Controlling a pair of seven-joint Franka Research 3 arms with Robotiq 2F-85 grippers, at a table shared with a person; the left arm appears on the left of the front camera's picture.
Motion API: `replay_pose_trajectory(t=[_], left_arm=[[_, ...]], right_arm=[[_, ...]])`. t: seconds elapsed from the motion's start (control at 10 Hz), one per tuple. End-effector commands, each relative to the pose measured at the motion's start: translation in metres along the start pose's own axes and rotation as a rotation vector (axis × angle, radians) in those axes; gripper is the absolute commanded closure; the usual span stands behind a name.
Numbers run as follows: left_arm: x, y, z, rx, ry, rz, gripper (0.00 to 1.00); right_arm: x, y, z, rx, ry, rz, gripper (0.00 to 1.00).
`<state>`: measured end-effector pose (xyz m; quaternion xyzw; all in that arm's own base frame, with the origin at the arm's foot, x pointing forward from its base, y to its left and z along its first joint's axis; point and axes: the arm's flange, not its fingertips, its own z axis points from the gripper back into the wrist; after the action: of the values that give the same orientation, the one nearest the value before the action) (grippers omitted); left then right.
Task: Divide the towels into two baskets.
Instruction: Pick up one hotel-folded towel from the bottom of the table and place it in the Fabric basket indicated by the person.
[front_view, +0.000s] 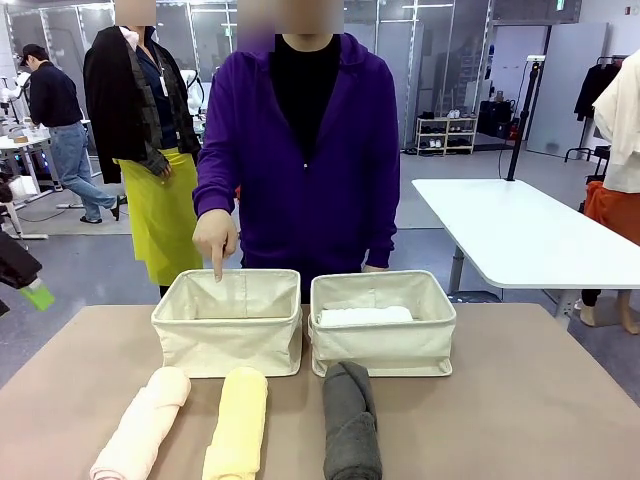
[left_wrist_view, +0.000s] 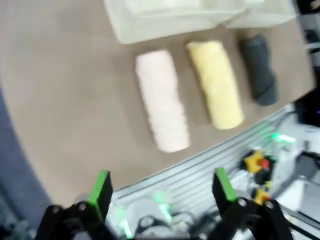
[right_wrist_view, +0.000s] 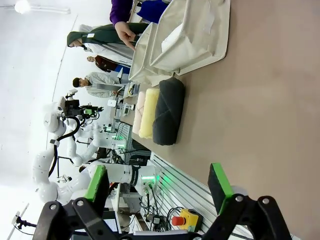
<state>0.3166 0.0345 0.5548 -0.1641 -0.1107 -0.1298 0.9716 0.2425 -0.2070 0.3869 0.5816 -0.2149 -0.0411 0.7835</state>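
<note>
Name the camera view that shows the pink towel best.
Left wrist view: the pink towel lies whole, end to end, though blurred. The front view cuts off its near end at the bottom edge; the right wrist view gives a sliver behind the yellow towel.

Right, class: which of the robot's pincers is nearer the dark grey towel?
Right. The right pincer faces the dark grey towel, the nearest of the row; from the left pincer the pink towel and yellow towel lie closer.

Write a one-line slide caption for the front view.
Person's hand points at left basket; white towel in right basket; pink towel, yellow towel, grey towel on table.
</note>
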Motion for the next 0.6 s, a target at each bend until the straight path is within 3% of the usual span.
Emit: replay_pose_trajectory(t=[0.0, 0.2, 0.4, 0.5], left_arm=[[-0.008, -0.015, -0.023, 0.152, 0.012, -0.234, 0.0], [-0.015, -0.024, -0.052, 0.117, 0.033, -0.356, 0.0], [-0.025, -0.039, -0.071, 0.148, 0.052, -0.368, 0.0], [-0.027, -0.043, -0.075, 0.145, 0.011, -0.373, 0.0]], right_arm=[[-0.001, 0.002, 0.002, -0.004, 0.01, 0.007, 0.0], [-0.001, 0.002, 0.002, -0.004, 0.01, 0.007, 0.0], [-0.001, 0.002, 0.002, -0.004, 0.01, 0.007, 0.0], [-0.001, 0.002, 0.002, -0.004, 0.01, 0.007, 0.0]])
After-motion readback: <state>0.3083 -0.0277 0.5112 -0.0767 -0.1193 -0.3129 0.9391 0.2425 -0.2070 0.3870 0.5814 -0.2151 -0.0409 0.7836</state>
